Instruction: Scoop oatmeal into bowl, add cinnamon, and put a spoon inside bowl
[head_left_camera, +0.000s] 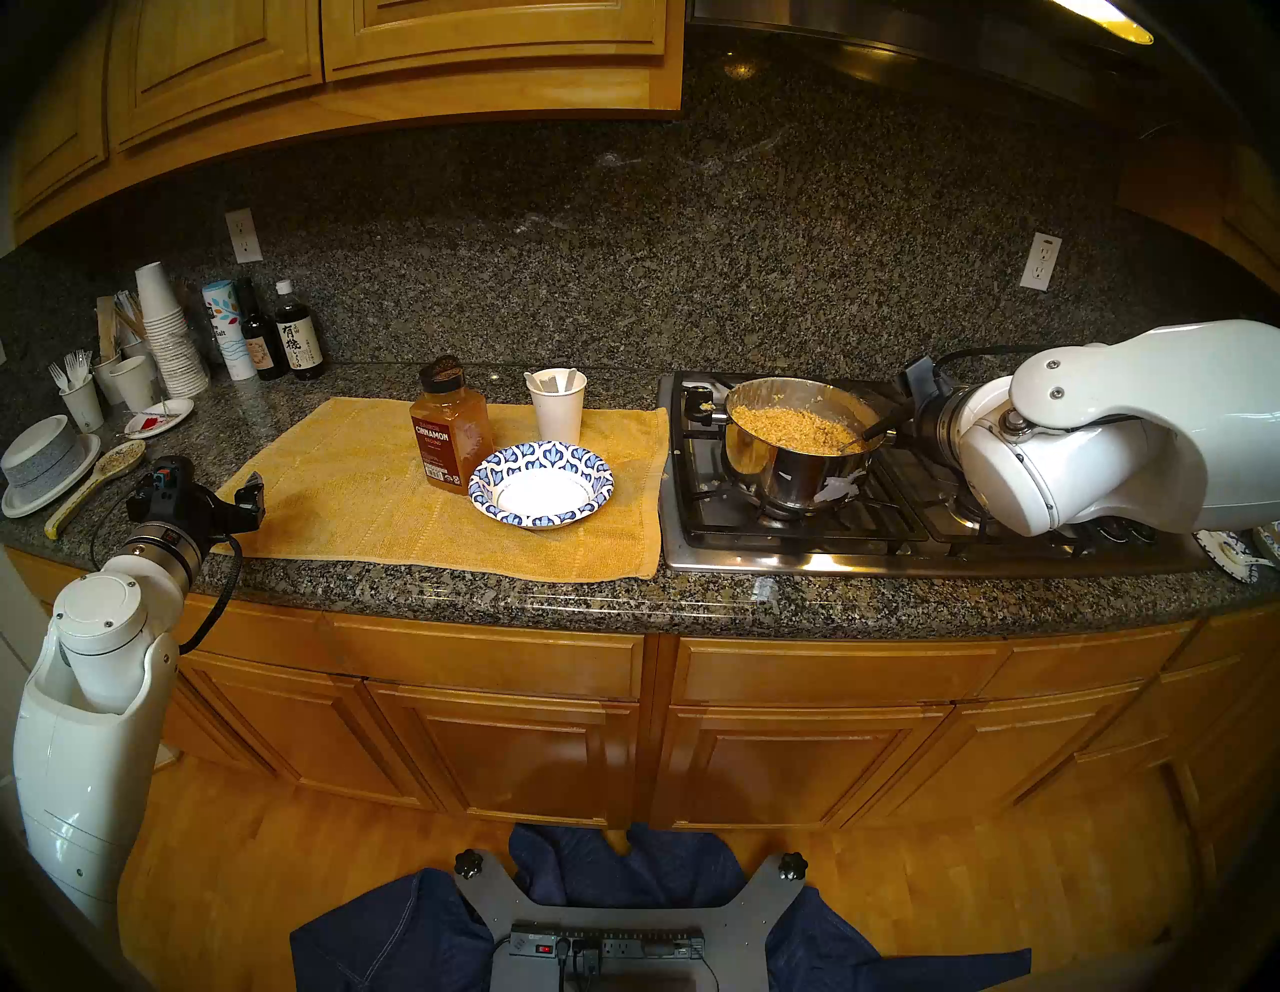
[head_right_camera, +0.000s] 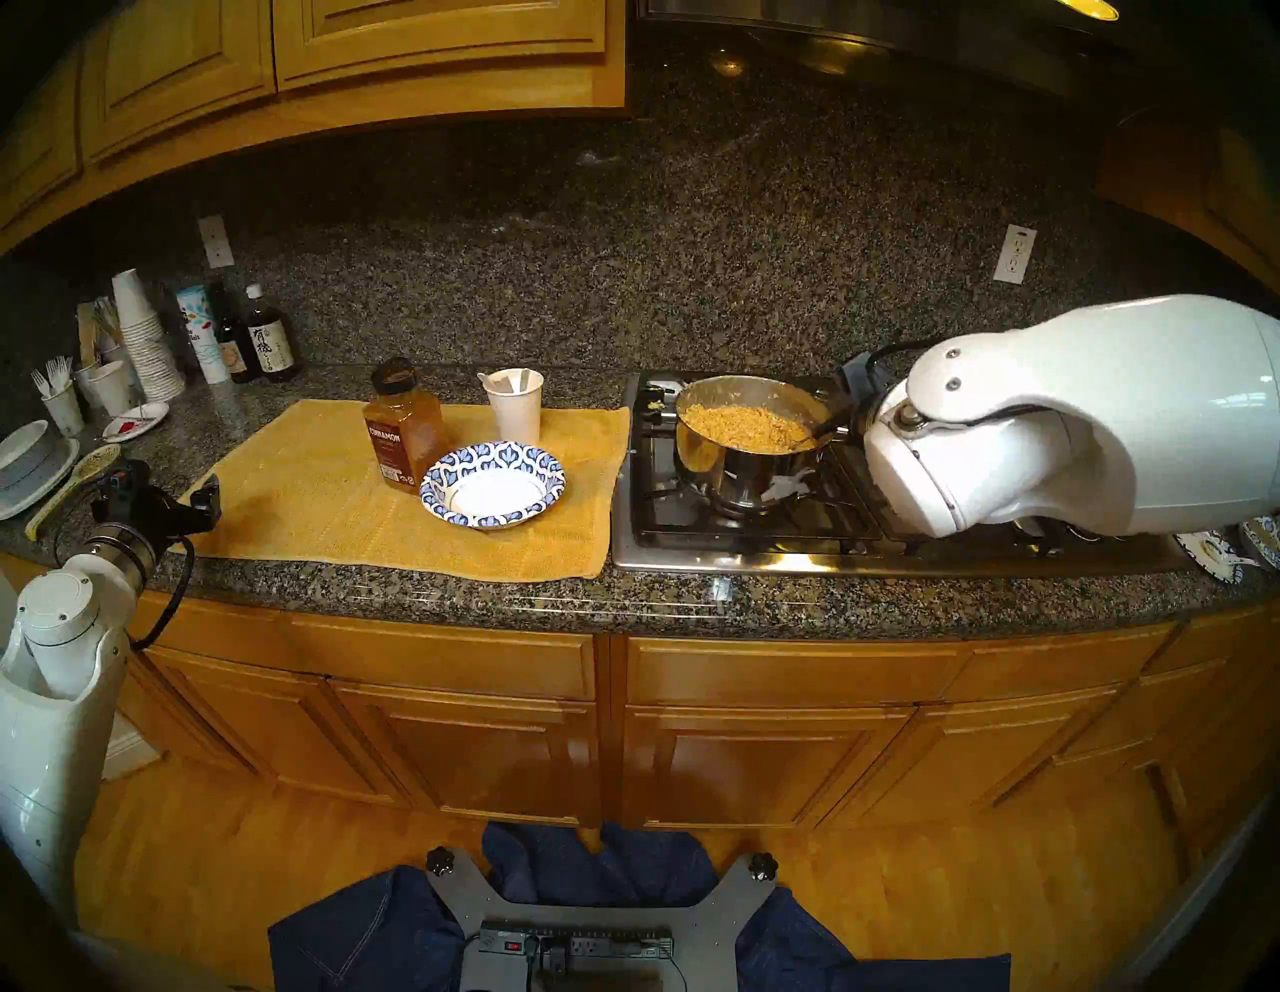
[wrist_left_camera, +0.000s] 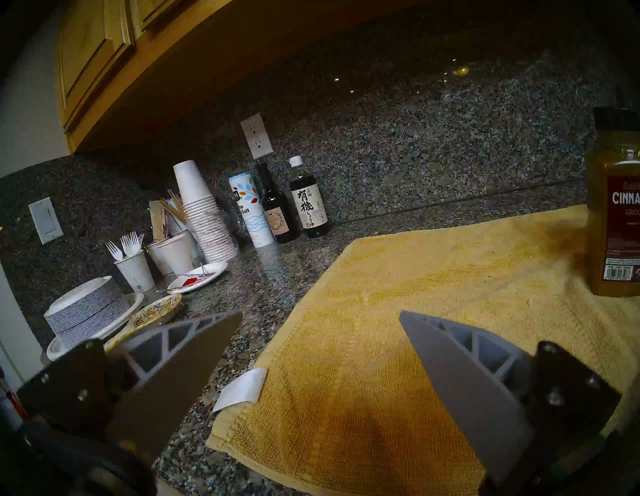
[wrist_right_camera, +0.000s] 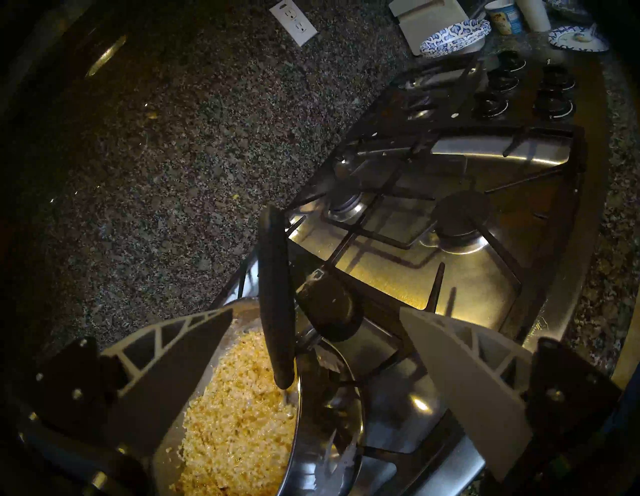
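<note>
The blue-and-white patterned bowl (head_left_camera: 542, 457) sits empty on a yellow towel (head_left_camera: 346, 499), and the cinnamon jar (head_left_camera: 450, 433) (wrist_left_camera: 614, 207) stands touching its left side. Oatmeal (head_left_camera: 796, 426) (wrist_right_camera: 239, 408) fills a steel pot (head_left_camera: 783, 478) on the stove. A black-handled serving spoon (head_left_camera: 883, 424) (wrist_right_camera: 277, 294) rests in it. My right gripper (wrist_right_camera: 317, 311) is open, with that handle standing between its fingers, untouched. White plastic utensils, one seemingly a spoon (head_left_camera: 537, 379), stand in a paper cup (head_left_camera: 557, 412) behind the bowl. My left gripper (wrist_left_camera: 320, 313) (head_left_camera: 208, 488) hangs open and empty over the towel's left edge.
Stacked paper cups (head_left_camera: 170, 332), dark sauce bottles (head_left_camera: 298, 339), a cup of forks (head_left_camera: 80, 398), stacked grey bowls (head_left_camera: 41, 461) and a speckled ceramic spoon (head_left_camera: 104, 478) crowd the left counter. The gas stove (head_left_camera: 866, 526) fills the right. More patterned plates (wrist_right_camera: 453, 34) lie beyond it.
</note>
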